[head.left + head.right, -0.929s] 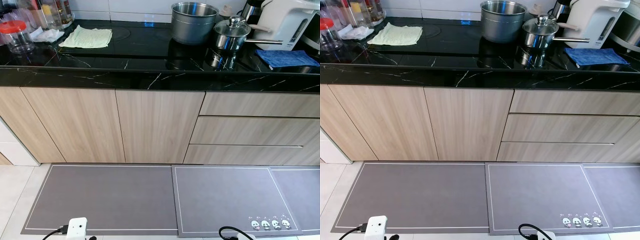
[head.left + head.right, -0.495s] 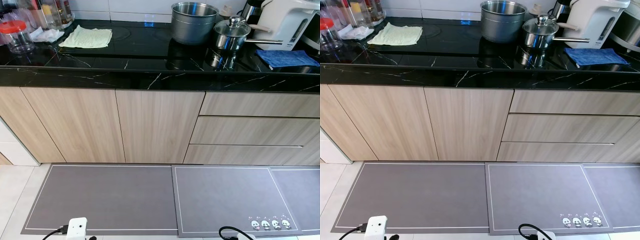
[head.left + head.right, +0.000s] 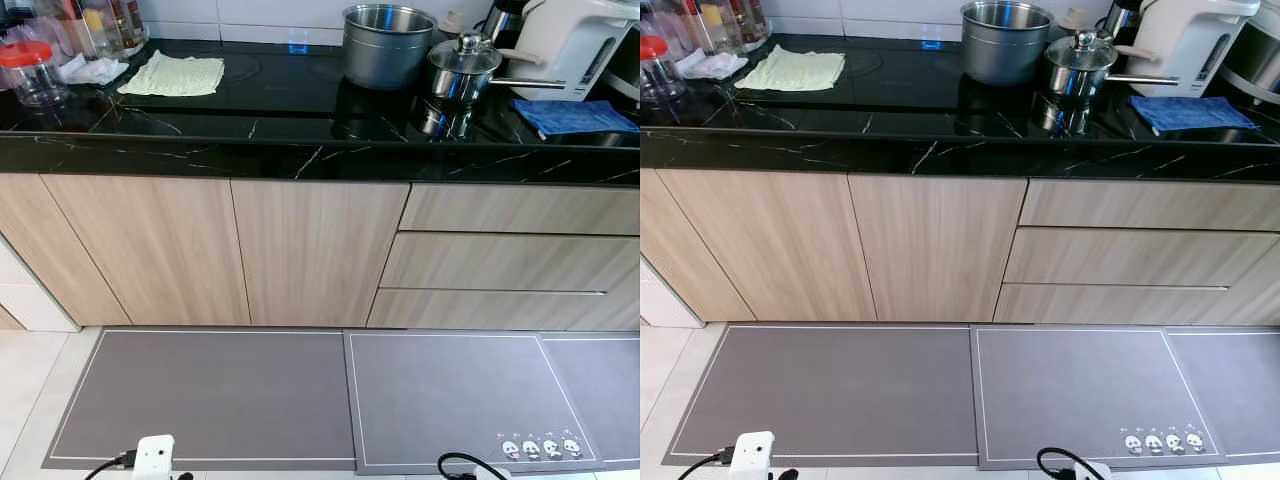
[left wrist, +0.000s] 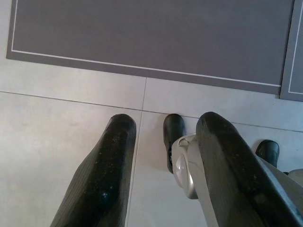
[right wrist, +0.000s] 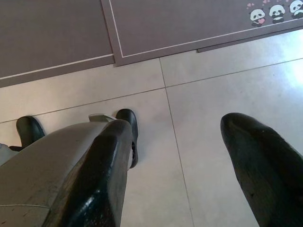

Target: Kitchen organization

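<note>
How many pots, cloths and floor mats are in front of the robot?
Steel pots: 2, an open pot and a lidded saucepan.
Cloths: 2, a pale green cloth and a blue cloth.
Grey floor mats: 3, plain mat, panda mat and one at the right edge.
Total: 7.

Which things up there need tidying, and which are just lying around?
To tidy: big pot, small lidded pot, yellow cloth, blue cloth, red-lidded jar.

Just there: white kettle, floor mats, cupboards.

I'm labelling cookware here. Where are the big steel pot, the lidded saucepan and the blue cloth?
big steel pot (image 3: 385, 52), left eye view, outer wall
lidded saucepan (image 3: 462, 62), left eye view, lid
blue cloth (image 3: 572, 115), left eye view, middle
</note>
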